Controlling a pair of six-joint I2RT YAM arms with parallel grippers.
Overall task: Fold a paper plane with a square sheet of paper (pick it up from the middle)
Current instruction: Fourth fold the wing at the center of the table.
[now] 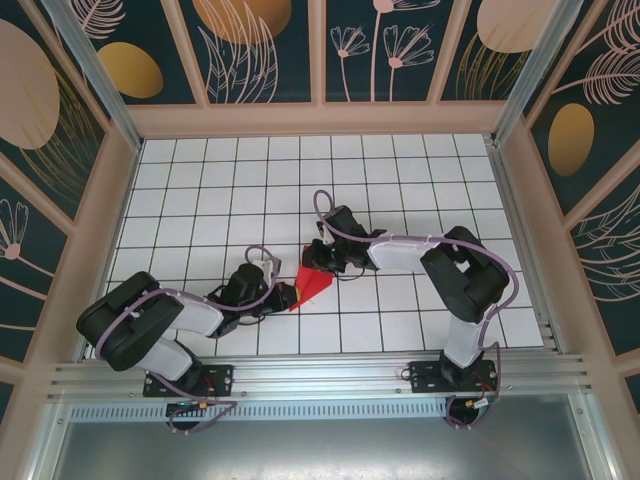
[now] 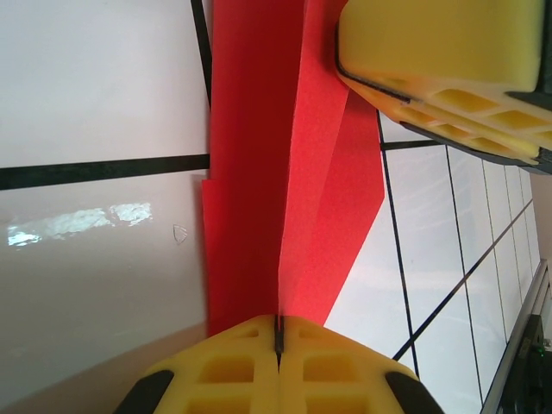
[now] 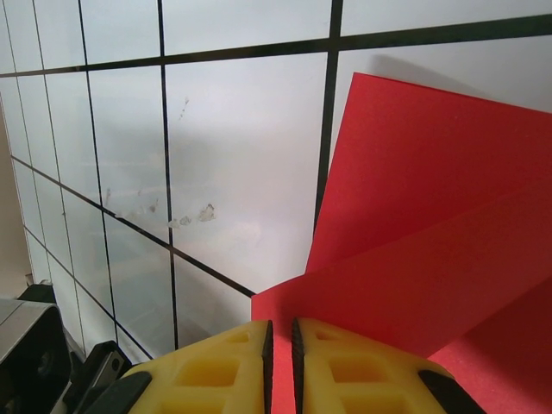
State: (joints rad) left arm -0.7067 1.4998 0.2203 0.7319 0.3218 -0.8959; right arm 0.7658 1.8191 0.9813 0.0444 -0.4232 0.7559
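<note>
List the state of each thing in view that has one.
red paper: folded into overlapping creased layers, pinched by the left gripper.
left gripper: shut on red paper.
right gripper: partly open.

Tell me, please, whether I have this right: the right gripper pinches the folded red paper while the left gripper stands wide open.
Not quite: the left gripper is shut on the red paper, an edge clamped between its yellow fingers, as the left wrist view shows. The right gripper is partly open and does not pinch the paper.
</note>
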